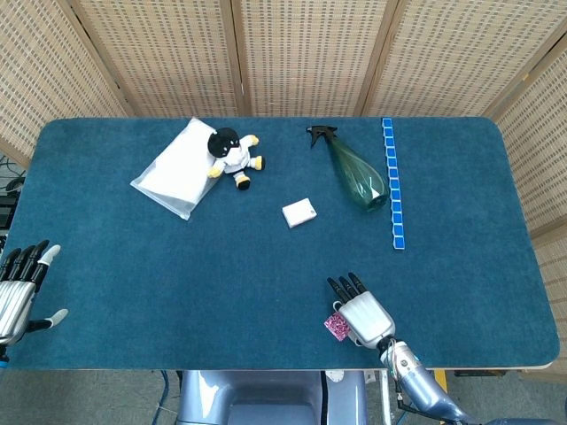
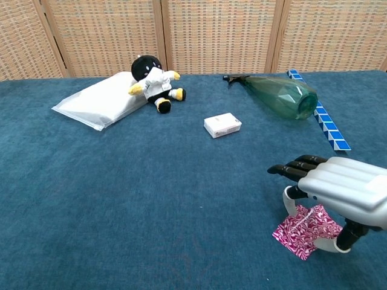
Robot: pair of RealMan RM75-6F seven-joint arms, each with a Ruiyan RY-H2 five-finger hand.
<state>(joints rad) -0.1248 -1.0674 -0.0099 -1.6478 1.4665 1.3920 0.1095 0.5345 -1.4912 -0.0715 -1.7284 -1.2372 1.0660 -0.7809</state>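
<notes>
A pink patterned packet (image 1: 336, 326) (image 2: 299, 232) lies near the table's front edge, right of centre. My right hand (image 1: 365, 312) (image 2: 338, 184) hangs low over it and hides most of it in the head view. Its dark-tipped fingers stretch out flat above the packet, and the index finger points down at the packet's far edge. I see no grip on the packet. My left hand (image 1: 18, 288) shows only in the head view, off the table's left front corner, with its fingers spread and nothing in it.
At the back left, a white bag (image 1: 173, 168) has a small plush doll (image 1: 232, 158) lying against it. A green spray bottle (image 1: 354, 173) and a blue segmented strip (image 1: 392, 181) lie at the back right. A small white box (image 1: 299, 212) sits mid-table.
</notes>
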